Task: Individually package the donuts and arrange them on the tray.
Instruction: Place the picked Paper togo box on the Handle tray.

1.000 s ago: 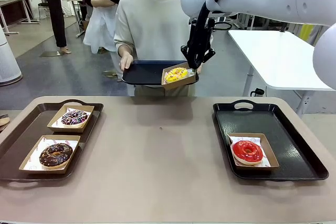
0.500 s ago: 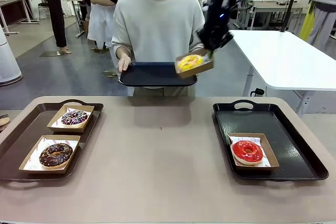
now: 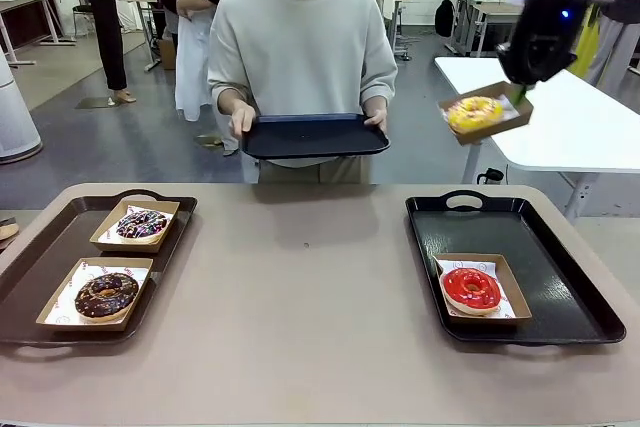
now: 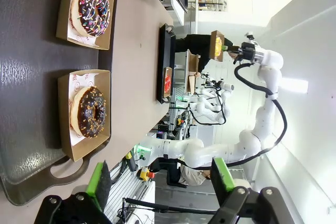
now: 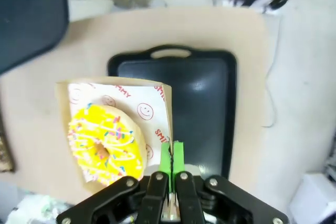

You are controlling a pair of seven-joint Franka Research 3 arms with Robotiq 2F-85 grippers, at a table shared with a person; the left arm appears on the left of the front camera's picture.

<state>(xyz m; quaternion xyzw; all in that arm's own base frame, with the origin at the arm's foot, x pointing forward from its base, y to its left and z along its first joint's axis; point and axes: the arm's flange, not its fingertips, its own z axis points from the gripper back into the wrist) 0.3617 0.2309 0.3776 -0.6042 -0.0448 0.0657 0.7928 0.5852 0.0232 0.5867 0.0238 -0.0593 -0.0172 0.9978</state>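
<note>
Yellow donut in its box is pinched at the rim by the closed right tool, best kept level and lowered gently onto the black tray.

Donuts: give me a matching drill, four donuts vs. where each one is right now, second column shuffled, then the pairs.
Column 1:
1. yellow donut
2. red donut
3. sprinkled chocolate donut
4. dark chocolate donut

Column 2:
A. near box on the left brown tray
B. boxed, in the air, box edge pinched in the right gripper
C. far box on the left brown tray
D. boxed on the right black tray

Pairs: 1-B, 2-D, 3-C, 4-A
</note>
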